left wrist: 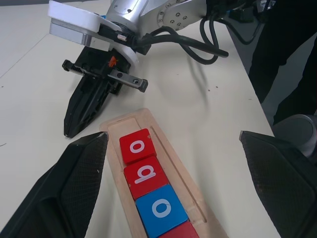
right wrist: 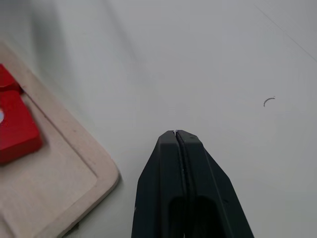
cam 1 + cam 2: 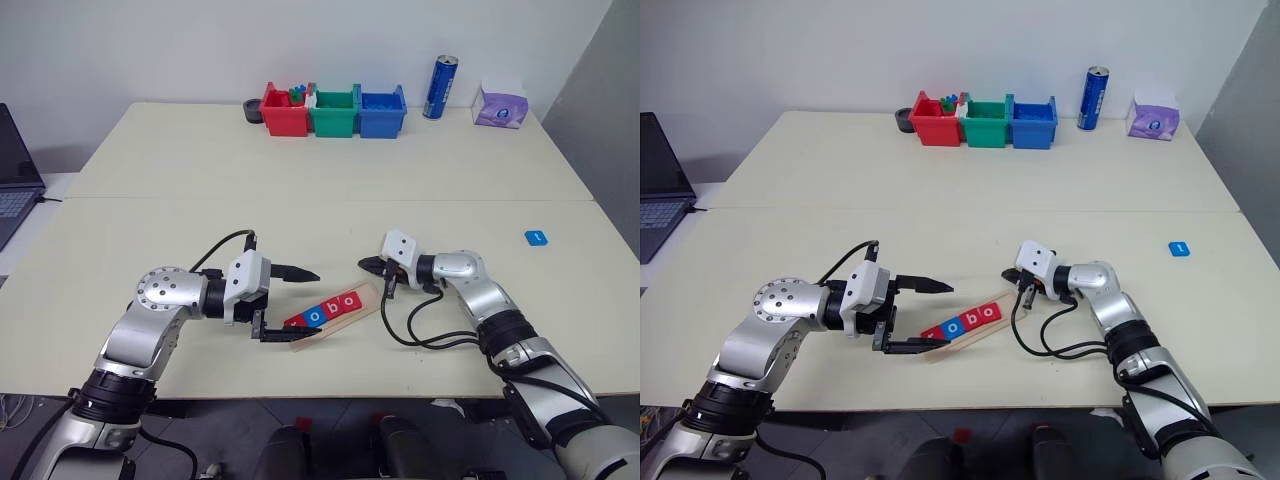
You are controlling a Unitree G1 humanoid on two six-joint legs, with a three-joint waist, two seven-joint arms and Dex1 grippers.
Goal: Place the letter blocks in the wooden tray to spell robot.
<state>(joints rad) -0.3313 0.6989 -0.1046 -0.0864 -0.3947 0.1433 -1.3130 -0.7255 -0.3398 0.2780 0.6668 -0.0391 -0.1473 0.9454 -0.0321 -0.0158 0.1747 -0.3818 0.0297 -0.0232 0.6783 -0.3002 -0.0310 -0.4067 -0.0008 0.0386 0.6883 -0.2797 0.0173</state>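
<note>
The wooden tray (image 3: 335, 315) lies slanted on the table (image 3: 300, 160) between the two arms. Four letter blocks sit in its groove in a row: a red one at the near end, then a blue "o" (image 1: 161, 208), a red "b" (image 1: 144, 175) and a red "o" (image 1: 135, 146); the far end of the groove is bare. A fifth, blue block (image 3: 536, 237) lies alone, well apart to the right. The left gripper (image 3: 295, 300) hovers at the tray's near end, jaws wide apart, one finger on each side of it. The right gripper (image 3: 368, 265) points at the tray's far end, jaws pressed together and holding nothing.
</note>
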